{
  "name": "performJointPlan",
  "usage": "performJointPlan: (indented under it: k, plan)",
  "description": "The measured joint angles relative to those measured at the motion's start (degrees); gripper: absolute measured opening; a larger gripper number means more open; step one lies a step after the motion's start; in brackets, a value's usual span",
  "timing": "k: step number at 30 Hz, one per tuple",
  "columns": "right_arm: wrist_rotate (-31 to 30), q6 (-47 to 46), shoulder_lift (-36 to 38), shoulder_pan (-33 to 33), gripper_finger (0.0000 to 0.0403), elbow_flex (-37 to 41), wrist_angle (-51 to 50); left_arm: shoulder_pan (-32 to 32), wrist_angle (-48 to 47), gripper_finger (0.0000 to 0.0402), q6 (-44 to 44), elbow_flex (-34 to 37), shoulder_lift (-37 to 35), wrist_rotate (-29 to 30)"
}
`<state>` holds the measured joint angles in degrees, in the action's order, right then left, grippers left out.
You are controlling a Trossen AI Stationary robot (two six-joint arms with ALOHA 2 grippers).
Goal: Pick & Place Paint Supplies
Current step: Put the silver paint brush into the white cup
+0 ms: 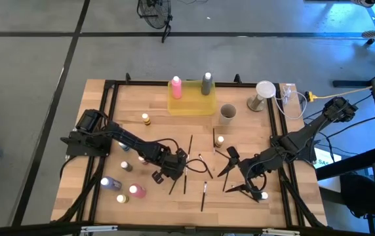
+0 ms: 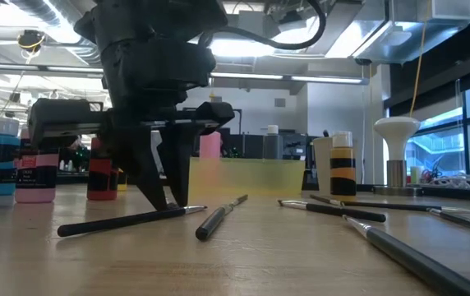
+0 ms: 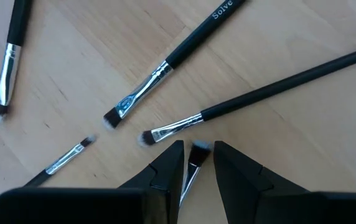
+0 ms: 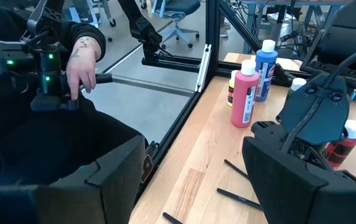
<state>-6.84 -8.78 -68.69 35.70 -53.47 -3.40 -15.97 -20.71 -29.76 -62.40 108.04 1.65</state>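
Tabletop (image 1: 253,131): your paintbrushes (image 1: 190,151) lie scattered mid-board, bottles left.
Left hand (image 3: 196,163): narrowly spread, straddling one brush tip (image 3: 198,151).
Right hand (image 1: 238,174): spread wide, waiting.
Risk: closing on the ferrule end, your brush may pivot out or nudge its neighbour (image 3: 259,93).

L arm reaches in from the left edge, elbow bent, wrist angled down at surface centre; left end effector (image 1: 178,166) tips low, fingers (image 3: 165,171) a narrow gap apart. R arm comes from the right edge, right end effector (image 1: 238,176) fingers spread wide, near front centre-right.
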Motion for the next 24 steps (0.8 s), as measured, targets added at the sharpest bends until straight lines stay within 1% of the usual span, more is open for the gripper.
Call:
performJointPlan:
  k: [9, 11, 15, 20, 24]
  plan:
    - [0.0, 0.0, 0.0, 0.0, 0.0273, 0.0, -0.1, 0.0, -0.4, 0.0085, 0.5, 0.0, 1.0, 0.1]
    - [0.0, 0.0, 0.0, 0.0, 0.0273, 0.0, -0.1, 0.0, -1.3, 0.008, 0.5, 0.0, 1.1, 0.1]
    - [0.0, 0.0, 0.0, 0.0, 0.0273, 0.0, -0.1, 0.2, -2.1, 0.0056, 0.7, 0.0, 1.2, -0.1]
    - [0.0, 0.0, 0.0, 0.0, 0.0273, 0.0, -0.1, 0.1, -2.9, 0.001, 1.1, 0.0, 1.2, 0.5]
    - [-0.2, 0.0, 0.0, 0.0, 0.0273, 0.0, -0.2, 0.1, -3.0, 0.0005, 0.7, 0.0, 1.2, 0.8]
